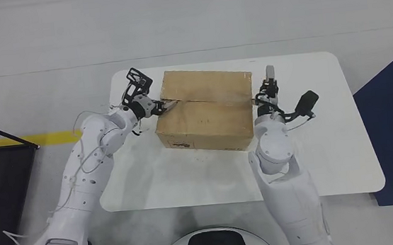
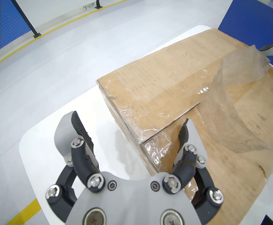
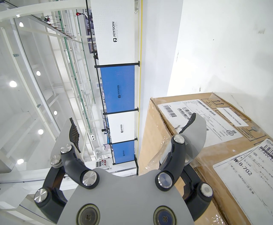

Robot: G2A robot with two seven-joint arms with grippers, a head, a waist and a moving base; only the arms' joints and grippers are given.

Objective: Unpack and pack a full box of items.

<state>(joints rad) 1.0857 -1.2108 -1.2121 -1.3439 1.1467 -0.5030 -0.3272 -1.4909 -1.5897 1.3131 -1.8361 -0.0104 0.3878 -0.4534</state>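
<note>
**Both grippers open at the box ends, flaps shut**

The box (image 1: 206, 109) sits in the middle of the table (image 1: 327, 152), flaps down, with a strip of tape (image 2: 230, 89) curling up off the top seam. The left gripper (image 2: 130, 119) hangs spread wide at the box's left end, one finger over the top by the seam, nothing held. The right gripper (image 3: 132, 118), likewise released and empty, is at the opposite end, one finger over the labelled face. The danger from here: a pinch that catches only the loose tape would likely peel film and leave the flaps shut. A pull from one end alone could drag the box across the smooth table.
</note>
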